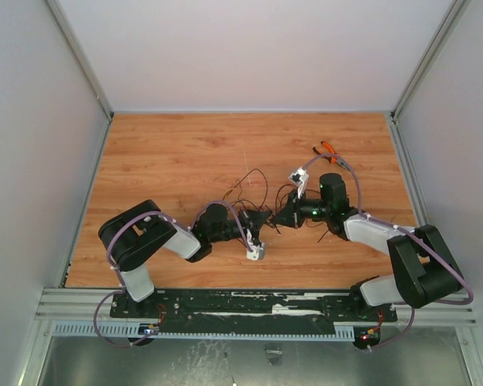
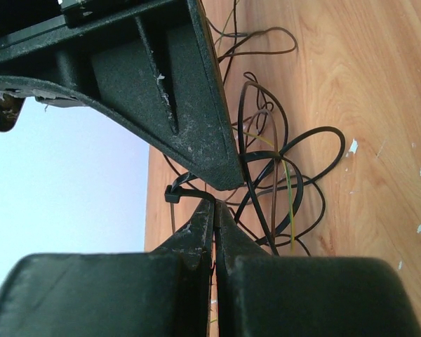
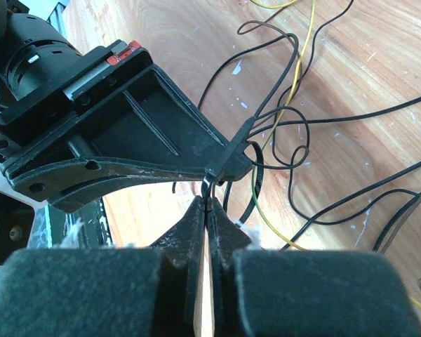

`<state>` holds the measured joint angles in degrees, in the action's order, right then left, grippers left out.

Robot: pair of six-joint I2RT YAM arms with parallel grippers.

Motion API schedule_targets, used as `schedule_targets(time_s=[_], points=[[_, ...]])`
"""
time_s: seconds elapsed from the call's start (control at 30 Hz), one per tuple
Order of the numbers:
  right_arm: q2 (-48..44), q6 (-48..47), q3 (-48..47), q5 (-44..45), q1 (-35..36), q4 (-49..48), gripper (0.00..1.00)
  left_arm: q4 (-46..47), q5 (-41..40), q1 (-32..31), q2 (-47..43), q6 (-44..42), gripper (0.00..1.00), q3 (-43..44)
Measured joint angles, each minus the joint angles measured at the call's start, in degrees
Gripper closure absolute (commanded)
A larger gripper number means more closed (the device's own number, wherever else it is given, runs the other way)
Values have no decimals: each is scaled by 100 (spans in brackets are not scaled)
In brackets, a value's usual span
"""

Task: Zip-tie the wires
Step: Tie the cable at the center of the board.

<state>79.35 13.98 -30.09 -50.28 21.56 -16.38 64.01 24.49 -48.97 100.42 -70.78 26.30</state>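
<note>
left gripper (image 2: pixel 214 210), right gripper (image 3: pixel 207 203) tip to tip over thin black wires (image 2: pixel 281 175) on wooden surface (image 1: pixel 185 153), both jaws clenched on black plastic zip tie (image 2: pixel 174 194)

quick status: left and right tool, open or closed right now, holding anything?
Left tool: closed, pinching the strap of the black zip tie.
Right tool: closed, pinching the same zip tie.

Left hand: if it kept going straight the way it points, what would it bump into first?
The right hand, most likely. The left hand points at its tip, nearly touching, with a zip tie where they meet; exact depth is unclear.
</note>
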Motion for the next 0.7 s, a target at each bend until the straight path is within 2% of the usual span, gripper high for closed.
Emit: schedule_targets(time_s=[0.7], points=[[31,-2,-2,105,22,129,100,-553,-2,-35,-129,-575,100,70]])
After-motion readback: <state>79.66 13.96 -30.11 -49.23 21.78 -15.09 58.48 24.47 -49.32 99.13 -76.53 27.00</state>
